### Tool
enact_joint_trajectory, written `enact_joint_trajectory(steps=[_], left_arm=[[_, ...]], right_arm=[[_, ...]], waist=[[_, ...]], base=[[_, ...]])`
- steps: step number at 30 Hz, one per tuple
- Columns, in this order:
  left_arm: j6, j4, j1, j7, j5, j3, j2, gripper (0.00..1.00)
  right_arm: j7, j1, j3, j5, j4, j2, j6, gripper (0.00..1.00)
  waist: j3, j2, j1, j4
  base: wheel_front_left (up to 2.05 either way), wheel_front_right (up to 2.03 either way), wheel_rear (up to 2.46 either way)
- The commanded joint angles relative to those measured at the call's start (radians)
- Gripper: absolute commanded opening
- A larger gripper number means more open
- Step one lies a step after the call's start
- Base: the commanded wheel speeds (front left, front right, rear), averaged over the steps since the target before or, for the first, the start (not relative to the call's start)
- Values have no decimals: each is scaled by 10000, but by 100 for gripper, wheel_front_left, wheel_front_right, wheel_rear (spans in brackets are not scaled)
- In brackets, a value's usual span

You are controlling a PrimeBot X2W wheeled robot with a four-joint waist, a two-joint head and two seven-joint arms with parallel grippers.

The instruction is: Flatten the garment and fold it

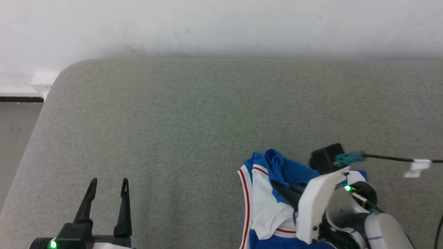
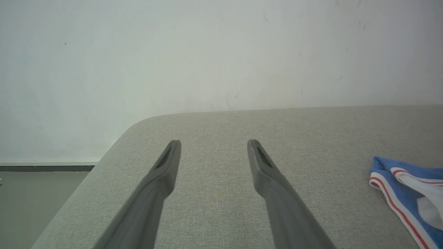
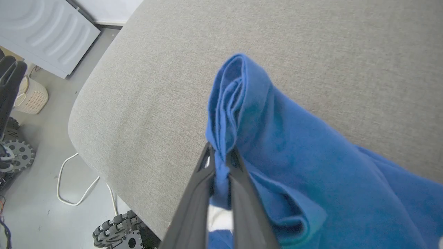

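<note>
The royal-blue jersey T-shirt with white sleeves and red-and-white trim (image 1: 270,204) runs off the head view's bottom edge, and the right arm's white wrist shell (image 1: 315,204) covers its right part. The left wrist view's right edge also cuts it off. In the right wrist view, cloth hides the inner faces of the jaws of the right gripper (image 3: 220,152).

You can pass freely over the left and far stretch of the grey surface (image 1: 173,121). At near right, the bunched garment (image 1: 266,207) and the right hand (image 1: 277,185) pinching it stand in the way. A dark cable (image 1: 387,158) crosses just beyond, and the wall (image 1: 221,27) closes the far edge.
</note>
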Motion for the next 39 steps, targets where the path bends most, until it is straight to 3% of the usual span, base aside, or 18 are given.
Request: enact_joint_trajectory(steps=[1,17,18,19,20,24,28,39], left_arm=[[-61,45,-209,-47,-61,-28,-91,100],[-643,750,-1124,-48,19,-334,-732,100],[-670,789,-1137,-48,28,-334,-767,100],[-693,823,-1138,-48,36,-327,-800,100],[-707,848,-1125,-49,44,-306,-826,100],[-744,904,-945,-49,51,-162,-871,100],[-746,850,-776,-49,87,-9,-840,100],[-697,458,-440,-49,253,198,-639,100]], right_arm=[[-49,-273,214,-133,225,42,-6,0],[156,-2010,1135,-1872,4319,59,-6,0],[157,-2050,1189,-1862,4443,59,-6,15],[143,-2085,1263,-1787,4504,59,-6,37],[96,-2121,1326,-1658,4507,59,-6,100],[-128,-2272,1501,-1130,4144,59,-6,100],[-369,-2105,992,-640,3188,60,-6,100],[-1744,573,-3178,-1690,-480,-33,-6,100]], waist=[[181,0,0,162],[582,0,0,841],[569,0,0,863],[549,0,0,875],[528,0,0,868],[397,0,0,674],[243,0,0,345],[240,0,0,-385]], base=[[0,0,0],[0,0,0],[0,0,0],[0,0,0],[0,0,0],[0,0,0],[0,0,0],[0,0,0]])
